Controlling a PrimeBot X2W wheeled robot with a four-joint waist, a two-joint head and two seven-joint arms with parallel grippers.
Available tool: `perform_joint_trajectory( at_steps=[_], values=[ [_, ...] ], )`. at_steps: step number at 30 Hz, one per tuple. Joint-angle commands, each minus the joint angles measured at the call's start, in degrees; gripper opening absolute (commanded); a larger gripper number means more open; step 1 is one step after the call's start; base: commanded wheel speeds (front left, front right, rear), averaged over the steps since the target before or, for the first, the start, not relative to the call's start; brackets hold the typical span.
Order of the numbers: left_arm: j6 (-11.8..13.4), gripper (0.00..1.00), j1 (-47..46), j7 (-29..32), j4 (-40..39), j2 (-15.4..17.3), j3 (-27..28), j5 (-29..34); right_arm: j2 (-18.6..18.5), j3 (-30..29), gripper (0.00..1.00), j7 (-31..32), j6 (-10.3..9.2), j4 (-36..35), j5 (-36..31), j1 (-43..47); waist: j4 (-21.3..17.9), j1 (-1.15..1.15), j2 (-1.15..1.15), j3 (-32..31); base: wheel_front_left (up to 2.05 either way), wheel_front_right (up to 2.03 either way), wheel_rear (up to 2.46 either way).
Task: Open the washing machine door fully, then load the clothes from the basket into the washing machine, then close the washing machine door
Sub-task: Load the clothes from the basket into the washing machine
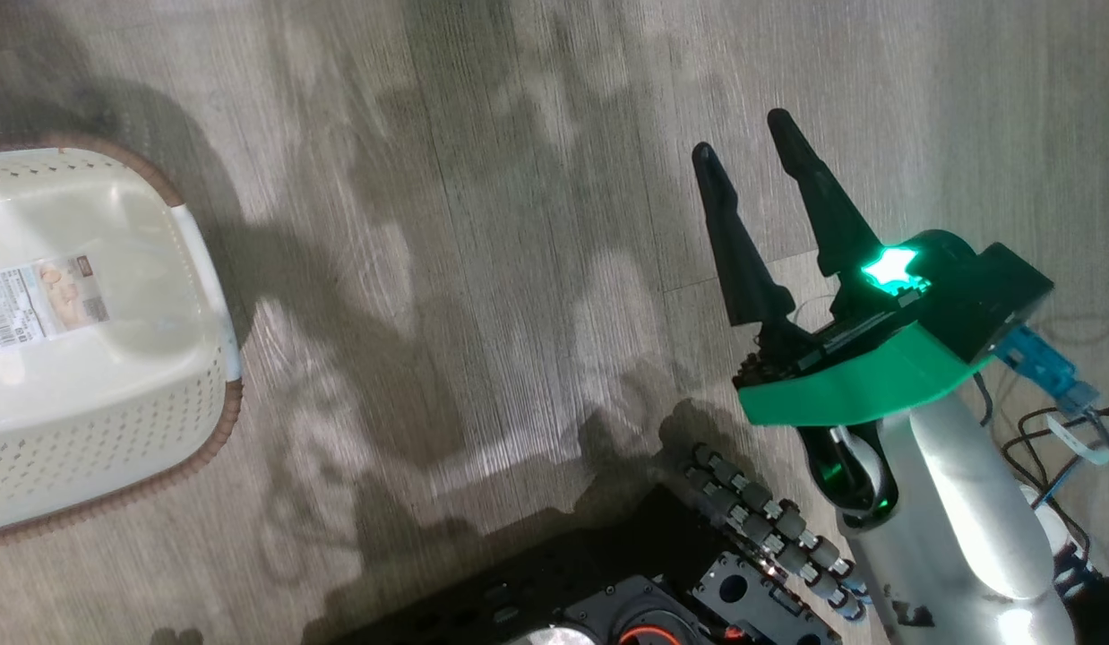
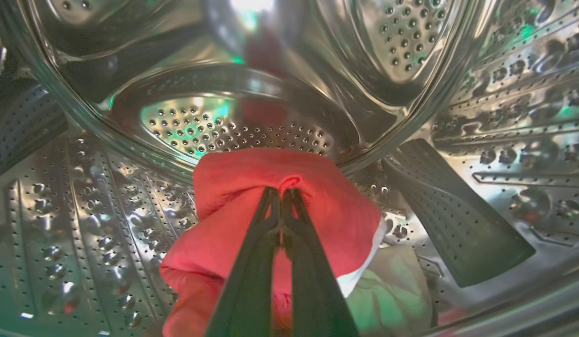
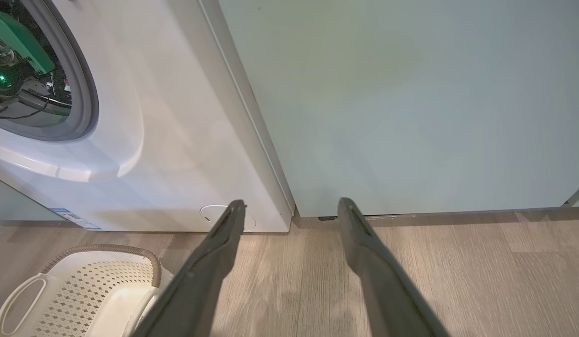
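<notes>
Deep inside the steel drum (image 2: 83, 210) of the big white front-loading washing machine (image 3: 177, 140): left pincer (image 2: 282, 193), jaws pressed together on a pinched fold of soft bright red clothes (image 2: 224, 210) with a white edge. Bunched, draping from the fingertips toward the drum's lower wall, long axis roughly in line with the fingers. Pale cloth (image 2: 387, 290) just beside the bundle and lower in the washing machine, perhaps a white part of the same load; touching or not, cannot tell. Dark grey ribbed paddle (image 2: 458, 220) off to one side, apart from the bundle.

Outside the washing machine, low before its front: right pincer (image 3: 292, 203), spread wide, holding nothing, aimed at the seam between washing machine and pale teal cabinet (image 3: 411, 117).

On the wooden floor (image 1: 519, 224) near the washing machine's front: small cream-white perforated plastic basket (image 1: 205, 448) with brown rim, bare bottom and paper label in plain sight.

Judged step: release of the load. Left arm already in place; needs only an opening of the jaws, then a straight pull back out through the grey door seal (image 3: 86, 93). Ample room around the bundle. Tightest edge likely that seal ring, with some risk of cloth snagging on a finger and trailing out. Closing of the washing machine door probably next.
</notes>
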Motion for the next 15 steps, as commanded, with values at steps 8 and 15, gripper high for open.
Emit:
perform_joint_trajectory(
  at_steps=[8, 15],
  values=[
    [0.81, 1.00, -0.33, -1.45, -0.80, 1.95, -1.35, 0.54, -0.03, 0.33, 1.00, -0.51, 0.00, -0.59, 0.07, 0.58, 0.72, 0.00, 0.00, -1.39, 0.00, 0.00, 0.00],
    [0.69, 1.00, 3.76, -1.71, -1.85, -0.44, -1.22, -1.33, -0.03, -0.35, 1.00, -0.51, 0.00, -0.11, -1.14, 0.47, 2.72, 0.00, 0.00, -4.75, 0.00, 0.00, 0.00]
  ],
)
